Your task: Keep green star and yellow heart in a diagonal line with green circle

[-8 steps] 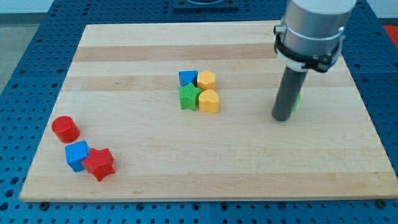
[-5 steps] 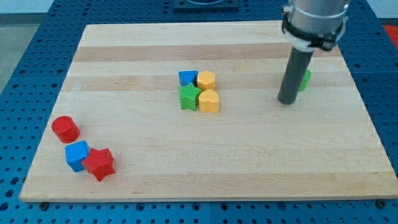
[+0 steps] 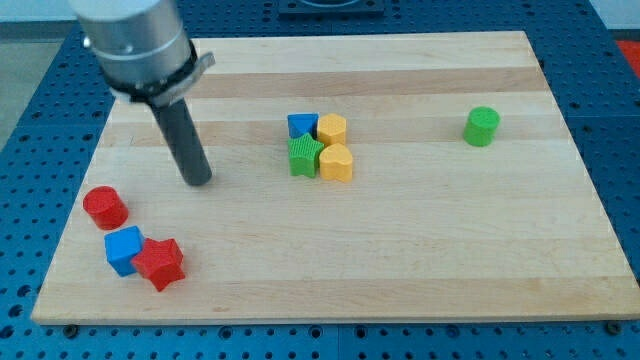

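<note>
A pale wooden board [image 3: 400,260] lies on a blue perforated bench [image 3: 30,130], with faint lengthwise bands of lighter and darker grain. Near the board's middle I see a tight cluster of four blocks. The green star [image 3: 304,156] sits at the cluster's lower left, its ribbed points a deep grass green, touching the yellow heart [image 3: 336,162] on its right. Above them sit a blue block [image 3: 301,126] and a yellow hexagon-like block [image 3: 332,128]. The green circle [image 3: 482,126], a short upright cylinder, stands alone well apart toward the view's right. My tip [image 3: 198,181] rests on bare wood left of the cluster, apart from every block; the rod carries no pincer, so there is none to report. At the view's lower left sit a red cylinder [image 3: 105,206], a blue cube [image 3: 124,249] and a red star [image 3: 160,263], the last two touching.
</note>
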`<state>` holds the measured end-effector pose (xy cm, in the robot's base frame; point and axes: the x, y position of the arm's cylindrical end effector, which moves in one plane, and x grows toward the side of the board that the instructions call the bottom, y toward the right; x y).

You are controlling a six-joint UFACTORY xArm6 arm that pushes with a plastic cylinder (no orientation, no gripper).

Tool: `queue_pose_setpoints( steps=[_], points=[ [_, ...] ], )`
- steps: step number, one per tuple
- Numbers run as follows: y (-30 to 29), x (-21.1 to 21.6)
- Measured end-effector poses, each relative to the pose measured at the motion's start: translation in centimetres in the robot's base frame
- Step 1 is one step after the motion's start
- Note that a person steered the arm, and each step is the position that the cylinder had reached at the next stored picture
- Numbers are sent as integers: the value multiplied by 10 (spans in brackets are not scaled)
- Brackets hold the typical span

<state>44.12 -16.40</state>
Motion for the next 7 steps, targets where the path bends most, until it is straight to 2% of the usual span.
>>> queue_pose_setpoints(
  steps=[1,2,4,5,7],
  points=[
    [41,-25],
    [107,-26],
    [158,14],
    [179,15],
    [148,57]
  ],
)
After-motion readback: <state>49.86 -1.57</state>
